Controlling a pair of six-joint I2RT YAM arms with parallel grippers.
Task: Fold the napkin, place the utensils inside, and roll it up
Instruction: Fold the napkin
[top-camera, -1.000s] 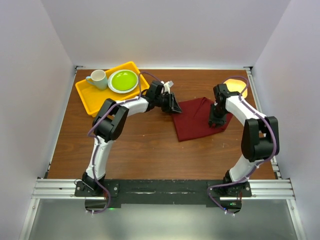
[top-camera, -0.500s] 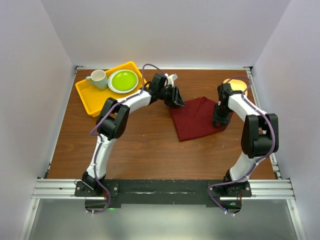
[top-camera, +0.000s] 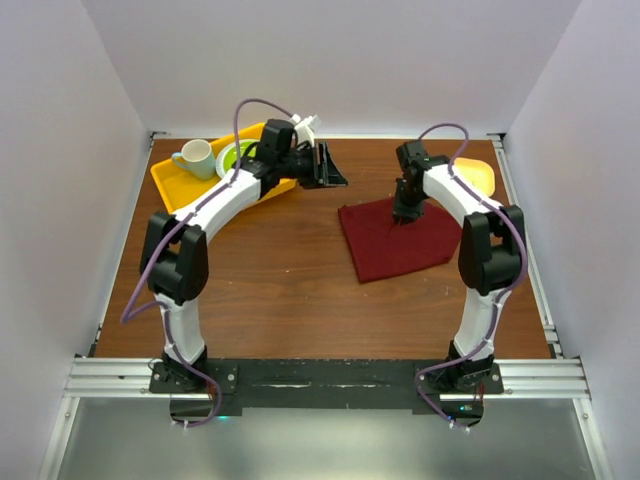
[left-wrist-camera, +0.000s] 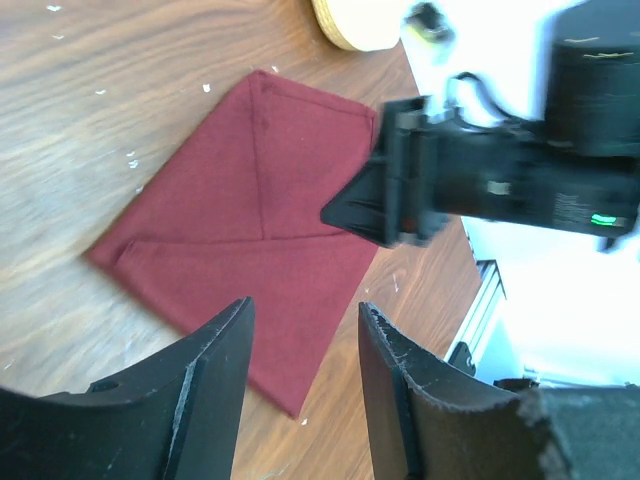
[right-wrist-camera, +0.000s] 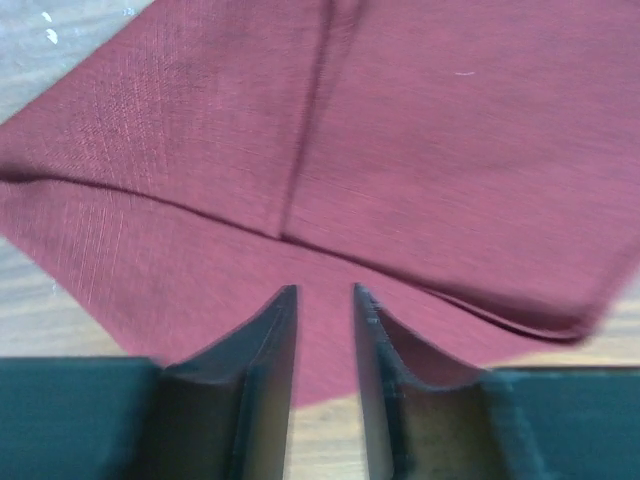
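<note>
- Brown wooden tabletop (top-camera: 280, 290), closed in by plain white walls on three sides.
- The napkin (top-camera: 400, 245) lies flat on the wood, right of centre. It is folded, with layered edges and straight creases crossing it.
- The right pincer (right-wrist-camera: 323, 295) points down over the far part of the napkin, near its far edge. Its jaws stand narrowly apart with nothing between them, and only red cloth shows through the gap. Whether the tips touch the cloth cannot be told.
- The left pincer (left-wrist-camera: 303, 310) hangs above bare wood between the yellow tray (top-camera: 175, 190) and the napkin, apart from both. Its jaws stand wider apart and hold nothing.
- The tray sits at the far left corner and carries a pale mug (top-camera: 197, 158) and a green plate (top-camera: 232, 158), which the left arm partly hides.
- A yellow rounded-square dish (top-camera: 480, 175) lies at the far right, just beyond the napkin.
</note>
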